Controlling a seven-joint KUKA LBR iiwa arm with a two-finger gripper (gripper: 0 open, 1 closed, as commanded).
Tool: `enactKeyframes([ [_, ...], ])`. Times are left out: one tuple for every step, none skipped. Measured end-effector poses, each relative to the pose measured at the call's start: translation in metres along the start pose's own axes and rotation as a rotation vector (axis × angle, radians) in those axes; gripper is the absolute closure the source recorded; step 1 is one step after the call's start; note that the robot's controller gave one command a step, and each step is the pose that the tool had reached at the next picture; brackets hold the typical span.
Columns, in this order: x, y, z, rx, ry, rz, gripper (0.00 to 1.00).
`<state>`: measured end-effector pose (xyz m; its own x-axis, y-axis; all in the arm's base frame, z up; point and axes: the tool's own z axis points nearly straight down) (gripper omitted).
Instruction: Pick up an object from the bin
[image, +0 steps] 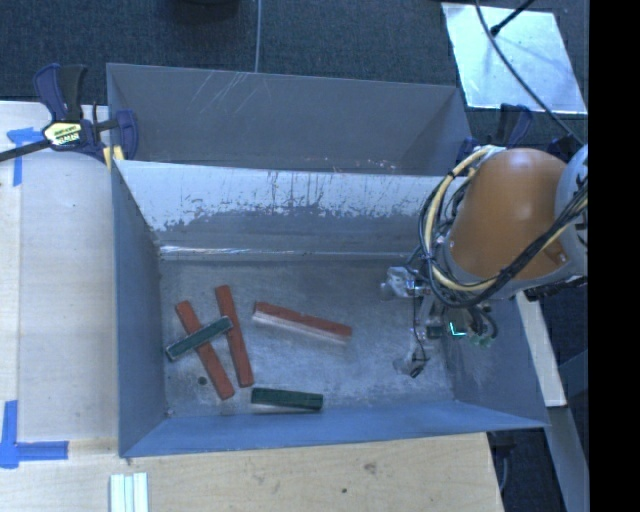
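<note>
Nothing is seen grasped yet; the end effector (418, 360), whose grip cannot be told, is held low in the bin (300, 200), apart from the reddish stick (300, 322).

arm (515, 215): cut off right | bin (135, 300) right wall: hidden behind arm | gripper (418, 362): probably too small

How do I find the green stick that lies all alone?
Look in the grey bin, left half of its floor. By the front wall, lowest in the picture, a short dark green stick lies flat. The other green stick lies across the red sticks; this one touches no other stick.
</note>
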<state>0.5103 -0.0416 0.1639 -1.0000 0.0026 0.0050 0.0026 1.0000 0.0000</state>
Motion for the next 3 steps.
enactKeyframes([
  [-0.040,0.063,0.097,-0.002,-0.002,-0.069,0.00],
  [-0.042,0.060,0.093,0.000,-0.009,-0.066,1.00],
  [-0.030,0.063,-0.072,0.001,-0.017,-0.169,1.00],
])
